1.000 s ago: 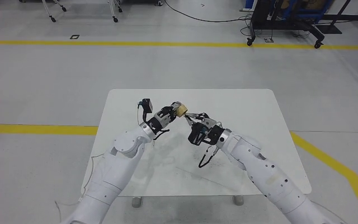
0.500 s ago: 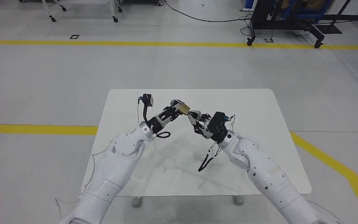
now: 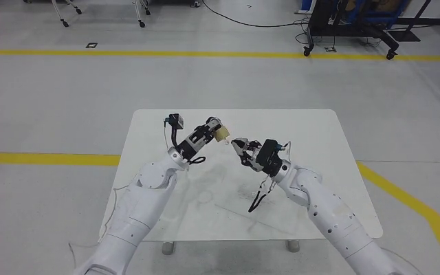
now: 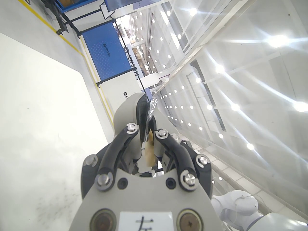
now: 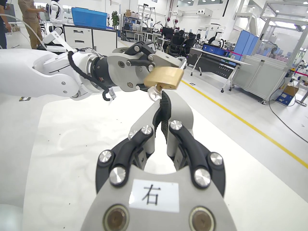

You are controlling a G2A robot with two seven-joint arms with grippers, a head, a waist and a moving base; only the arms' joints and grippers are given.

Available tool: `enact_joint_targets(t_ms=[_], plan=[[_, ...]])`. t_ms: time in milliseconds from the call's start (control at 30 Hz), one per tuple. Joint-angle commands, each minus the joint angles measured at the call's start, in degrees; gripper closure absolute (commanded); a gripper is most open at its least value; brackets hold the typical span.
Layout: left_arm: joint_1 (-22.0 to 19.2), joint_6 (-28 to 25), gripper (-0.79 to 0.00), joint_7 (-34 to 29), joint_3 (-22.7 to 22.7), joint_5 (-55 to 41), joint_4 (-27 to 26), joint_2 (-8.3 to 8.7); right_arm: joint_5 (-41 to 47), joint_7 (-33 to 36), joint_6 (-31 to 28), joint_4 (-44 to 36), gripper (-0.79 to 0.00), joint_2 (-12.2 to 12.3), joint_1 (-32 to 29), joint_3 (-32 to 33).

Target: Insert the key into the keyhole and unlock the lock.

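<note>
White counter [image 3: 302, 206] below me, factory hall beyond it, and both my arms are up over the middle of the surface. My left end effector [image 3: 212, 132] is pinching the squat brass padlock [image 5: 163, 79] and holds it in the air, keyhole end turned toward my right arm. The small silver key [image 5: 154, 94] sits in that keyhole, its rounded head poking out of the lock body. My right end effector [image 5: 164, 102] hangs just beside that head, black pads pressed together, and from the wrist view I can't tell whether the tips touch the key or merely sit next to it. From above, a small gap shows between the right arm's tip and the lock. So by my reading the insertion is done and the turn has been made. A sliver of the steel shackle [image 5: 184, 63] shows past the body, but I can't tell if it has sprung. Next move, as I judge it: spread the right fingers and back that arm away to the right, while the left grip lowers the lock toward the table.
</note>
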Motion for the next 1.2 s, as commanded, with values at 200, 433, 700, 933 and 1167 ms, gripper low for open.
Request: enact_joint_targets(t_ms=[200, 433, 700, 933, 1167], plan=[[-0.36, 3.21, 0.000, -0.42, 0.40, -0.60, 0.85, -0.28, -5.95, -0.84, -0.48, -2.43, -0.637, 1.12, -1.73, 3.69], [-3.22, 17.04, 0.000, -15.48, 5.24, 8.03, 3.56, 0.20, -15.77, 0.29, -6.99, -9.65, -0.785, 5.18, -8.58, 18.76], [-7.41, 28.93, 0.000, -28.18, 11.50, 13.73, 5.42, -0.22, -14.97, 1.67, -10.19, -14.15, -0.785, 6.87, -13.33, 28.83], [-9.99, 30.60, -0.348, -30.52, 16.34, 20.79, 7.01, -0.87, -14.97, 1.67, -10.19, -14.15, -0.785, 6.87, -13.33, 28.83], [-10.14, 32.22, -0.785, -31.11, 13.71, 16.97, 6.31, -0.43, -14.97, 1.67, -10.19, -14.15, -0.785, 6.87, -13.33, 28.83]])
